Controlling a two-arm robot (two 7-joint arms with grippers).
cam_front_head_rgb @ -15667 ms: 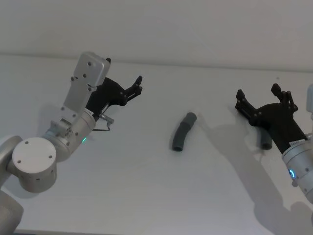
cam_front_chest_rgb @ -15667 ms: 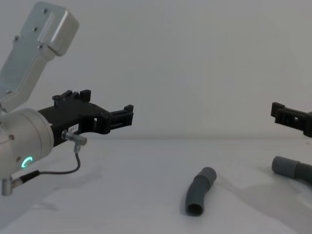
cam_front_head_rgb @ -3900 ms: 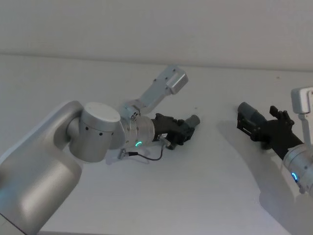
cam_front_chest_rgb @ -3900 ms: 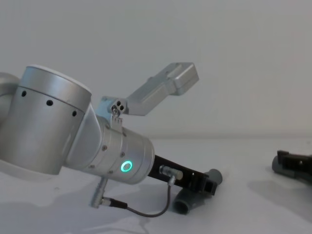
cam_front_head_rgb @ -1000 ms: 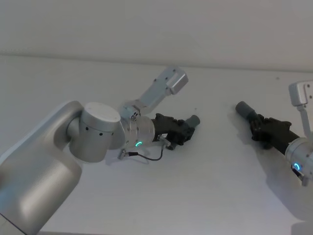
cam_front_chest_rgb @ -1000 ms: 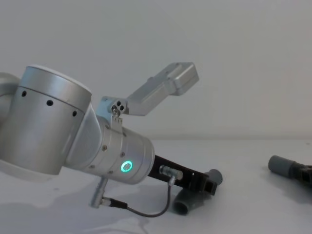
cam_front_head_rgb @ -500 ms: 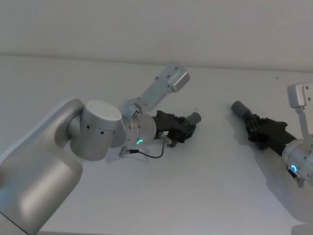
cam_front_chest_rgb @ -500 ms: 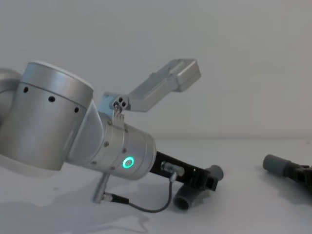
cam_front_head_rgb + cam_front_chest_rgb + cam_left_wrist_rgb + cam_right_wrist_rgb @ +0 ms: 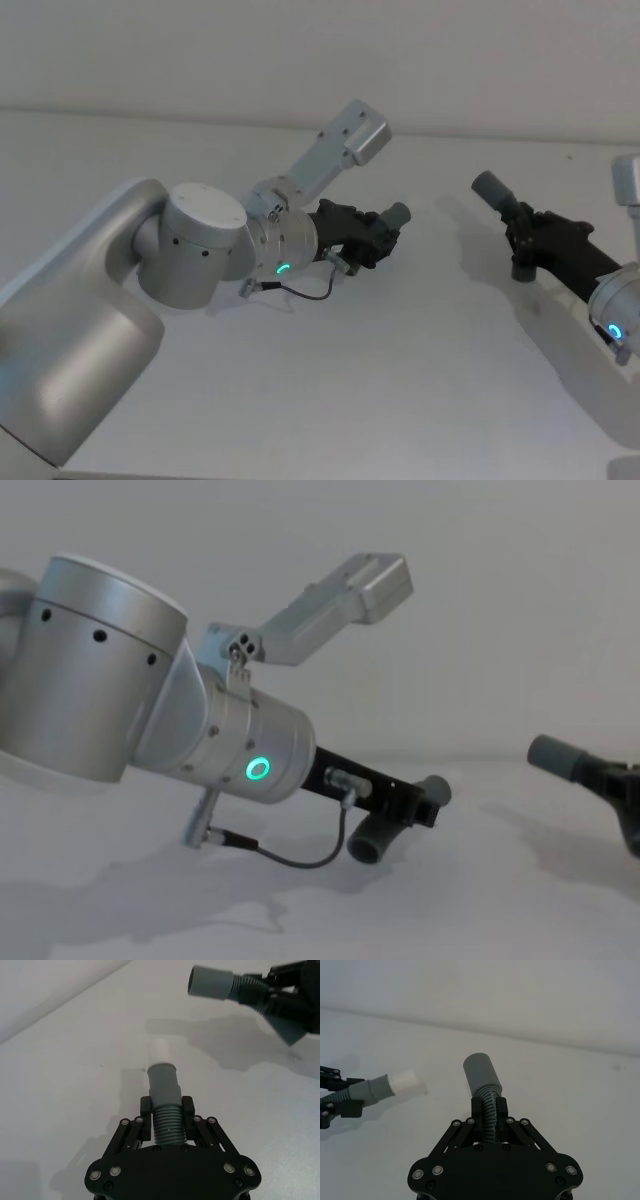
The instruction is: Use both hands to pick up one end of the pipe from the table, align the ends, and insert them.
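Two pipe pieces are clamped in my grippers: my left gripper (image 9: 166,1110) is closed on the white-tipped piece (image 9: 162,1082), my right gripper (image 9: 489,1107) on the collared piece (image 9: 480,1072), raised over the bench (image 9: 400,380), well apart.

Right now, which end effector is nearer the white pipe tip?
Left. The left end effector grips the white-tipped piece behind that tip; the right end effector holds the socket piece farther off.
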